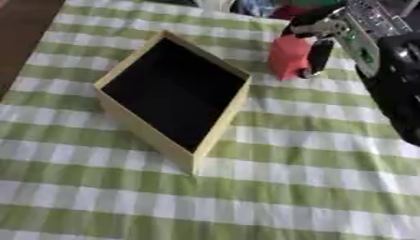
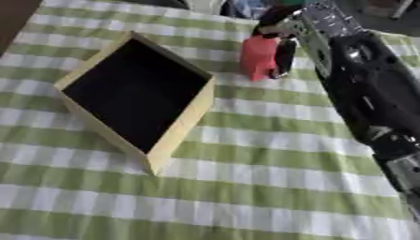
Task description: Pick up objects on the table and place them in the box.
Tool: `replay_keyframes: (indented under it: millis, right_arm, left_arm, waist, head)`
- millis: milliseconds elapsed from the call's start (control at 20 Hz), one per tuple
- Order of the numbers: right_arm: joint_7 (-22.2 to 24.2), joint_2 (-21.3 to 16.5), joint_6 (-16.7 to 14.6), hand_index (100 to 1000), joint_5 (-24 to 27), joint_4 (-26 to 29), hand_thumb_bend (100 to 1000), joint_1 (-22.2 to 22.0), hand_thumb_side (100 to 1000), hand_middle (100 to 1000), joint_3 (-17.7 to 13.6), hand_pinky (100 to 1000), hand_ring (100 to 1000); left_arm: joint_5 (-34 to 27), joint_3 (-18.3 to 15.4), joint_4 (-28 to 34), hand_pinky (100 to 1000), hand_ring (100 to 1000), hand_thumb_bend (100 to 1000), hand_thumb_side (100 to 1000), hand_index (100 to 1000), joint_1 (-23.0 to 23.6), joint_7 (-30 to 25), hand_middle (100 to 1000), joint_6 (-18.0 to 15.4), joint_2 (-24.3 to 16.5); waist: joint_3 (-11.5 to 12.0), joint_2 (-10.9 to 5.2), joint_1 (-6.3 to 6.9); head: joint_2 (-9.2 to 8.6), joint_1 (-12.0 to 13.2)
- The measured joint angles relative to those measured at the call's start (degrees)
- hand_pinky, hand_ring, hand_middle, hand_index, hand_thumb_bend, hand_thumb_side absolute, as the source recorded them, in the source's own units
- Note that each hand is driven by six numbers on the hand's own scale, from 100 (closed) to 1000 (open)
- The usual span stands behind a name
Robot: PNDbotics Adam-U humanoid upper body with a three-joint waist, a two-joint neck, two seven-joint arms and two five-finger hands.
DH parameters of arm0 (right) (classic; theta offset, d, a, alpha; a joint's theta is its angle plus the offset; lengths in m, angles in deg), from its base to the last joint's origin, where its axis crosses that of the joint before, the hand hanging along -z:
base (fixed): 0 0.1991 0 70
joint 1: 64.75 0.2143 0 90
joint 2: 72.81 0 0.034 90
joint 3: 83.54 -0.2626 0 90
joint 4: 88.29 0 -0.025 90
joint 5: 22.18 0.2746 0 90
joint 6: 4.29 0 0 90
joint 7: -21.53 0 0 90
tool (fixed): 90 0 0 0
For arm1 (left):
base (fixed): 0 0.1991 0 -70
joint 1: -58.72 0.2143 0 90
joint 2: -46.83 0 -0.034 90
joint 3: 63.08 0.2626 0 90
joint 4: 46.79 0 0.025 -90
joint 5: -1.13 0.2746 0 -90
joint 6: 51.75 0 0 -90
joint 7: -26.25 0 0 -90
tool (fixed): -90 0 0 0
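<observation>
A red block-shaped object (image 1: pixel 287 57) sits just right of the box's far right corner, with my right hand (image 1: pixel 320 42) curled round it from the right. The arm comes down from the upper right. The box (image 1: pixel 213 136) is pale yellow outside and black inside, open at the top, and lies askew on the green-and-white checked cloth (image 1: pixel 311 187). Nothing shows inside the box. My left hand is in no view.
Several coloured things (image 1: pixel 262 7) lie blurred at the far edge of the table. My right forearm (image 2: pixel 369 103) covers the right side of the cloth. Bare brown surface (image 1: pixel 20 33) shows beyond the cloth at the upper left.
</observation>
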Motion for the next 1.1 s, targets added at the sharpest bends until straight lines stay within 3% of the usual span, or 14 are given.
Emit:
replay_keyframes:
  millis: [300, 700, 1100]
  right_arm:
    - [-3.55, 0.11, 1.06, 586, -0.75, 0.72, 190, 0.45, 100, 550, -0.01, 933, 926]
    - [-6.46, 0.65, 1.04, 537, -0.88, 0.21, 180, 0.6, 100, 506, 0.05, 920, 917]
    - [-6.36, 0.91, 1.26, 508, 0.15, 1.16, 144, 1.46, 100, 490, 0.05, 907, 896]
  left_arm:
    - [0.0, 0.0, 0.0, 1000, 473, 100, 150, 687, 0.0, -0.12, 470, 0.0, 0.08]
    - [0.0, -0.19, 0.0, 1000, 475, 100, 148, 687, 0.02, -0.25, 471, 0.14, 0.45]
    - [-0.01, -0.33, 0.0, 1000, 480, 100, 139, 689, 0.22, -0.06, 474, 0.33, 0.44]
  waist:
    - [-0.11, 0.0, 0.0]
    - [-0.61, -0.24, 0.05]
    - [-1.56, -2.7, 0.55]
  head:
    - [-0.01, -0.16]
    - [0.03, -0.18]
    - [1.7, -0.1]
